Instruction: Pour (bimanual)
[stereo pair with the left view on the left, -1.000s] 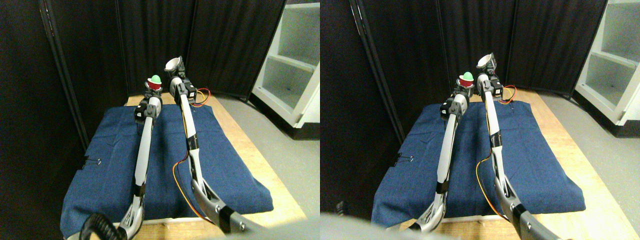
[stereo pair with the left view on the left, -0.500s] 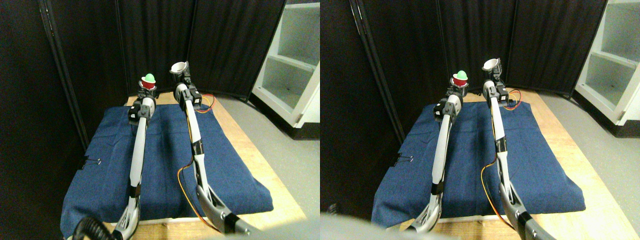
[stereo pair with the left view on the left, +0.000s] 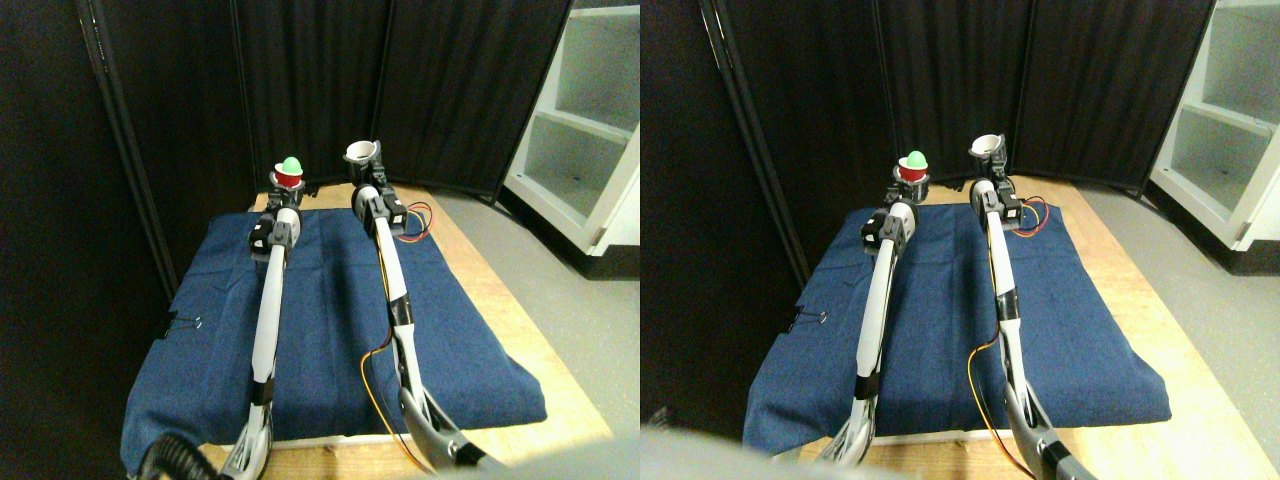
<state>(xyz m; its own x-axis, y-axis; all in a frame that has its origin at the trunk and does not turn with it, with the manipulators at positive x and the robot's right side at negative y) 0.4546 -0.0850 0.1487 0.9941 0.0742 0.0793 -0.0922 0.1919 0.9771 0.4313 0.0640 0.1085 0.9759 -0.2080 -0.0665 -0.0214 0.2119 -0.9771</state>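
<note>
A small red cup (stereo pair with the left view on the left: 288, 180) with a green ball (stereo pair with the left view on the left: 290, 163) on top stands upright in my left gripper (stereo pair with the left view on the left: 287, 186), over the far left edge of the blue cloth (stereo pair with the left view on the left: 320, 310). A white cup (stereo pair with the left view on the left: 360, 152), upright with its mouth facing up, is held in my right gripper (stereo pair with the left view on the left: 364, 170) just to the right of it. The two cups are about a cup's width or more apart, at nearly the same height. Both arms stretch far forward over the cloth.
The blue cloth covers a wooden table (stereo pair with the left view on the left: 500, 300), held by a binder clip (stereo pair with the left view on the left: 185, 323) at its left edge. Dark curtain panels (stereo pair with the left view on the left: 300, 80) stand right behind the cups. A white shelf unit (stereo pair with the left view on the left: 585, 130) stands at the right, across a grey floor.
Both arms have come lower. The white cup has gone from tilted toward the red cup to upright, and the two cups have moved apart.
</note>
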